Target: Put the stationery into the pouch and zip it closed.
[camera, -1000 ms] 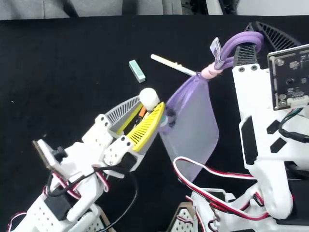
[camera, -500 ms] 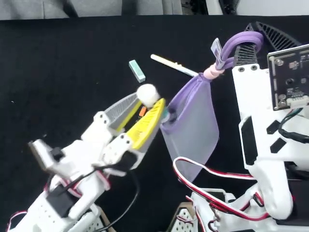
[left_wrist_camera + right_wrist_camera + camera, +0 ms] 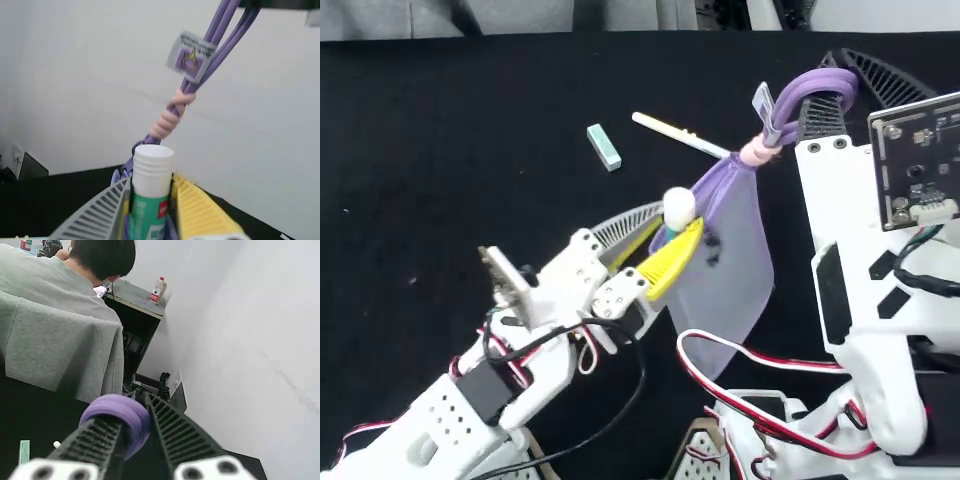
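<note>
Pinching left gripper (image 3: 676,226): your glue stick (image 3: 151,172) between its jaws, in pouch's mouth.
Right gripper (image 3: 136,410): clamped on pouch strap (image 3: 116,415).

high camera looking down over table (image 3: 470,120), wrist cameras close, angled upward; all share strap (image 3: 815,90)
</note>
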